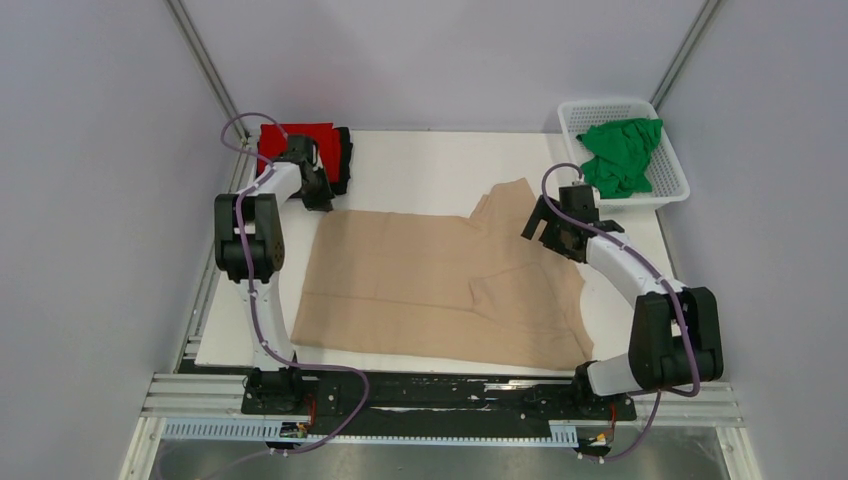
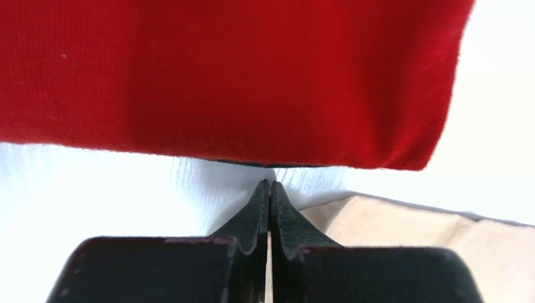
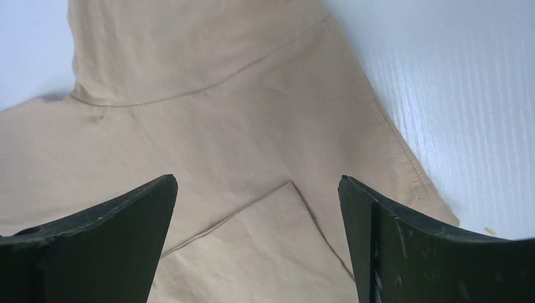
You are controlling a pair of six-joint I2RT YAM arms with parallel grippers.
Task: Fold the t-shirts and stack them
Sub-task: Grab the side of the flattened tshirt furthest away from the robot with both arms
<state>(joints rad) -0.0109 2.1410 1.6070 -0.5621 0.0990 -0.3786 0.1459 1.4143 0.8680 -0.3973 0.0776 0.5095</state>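
The beige t-shirt (image 1: 420,290) is the one being worked. It lies spread across the middle of the table (image 1: 420,160), with the sleeve end on the right already doubled over. The left hand (image 2: 270,186) sits at the shirt's far left corner, fingers pressed together right at the hem edge. That's just short of the folded red t-shirt (image 1: 295,135), which sits on the black t-shirt (image 1: 343,165). Honestly can't tell if any cloth is actually caught between the fingers.

The right hand (image 3: 257,183) is spread wide over the sleeve seam, gripping nothing. My take: pinch the right one onto the matching far edge before lifting anything. Then raise both together and keep low, so the fold lands straight and the left doesn't drag the red stack.

The green t-shirt (image 1: 620,155) waits in the white basket (image 1: 600,108).
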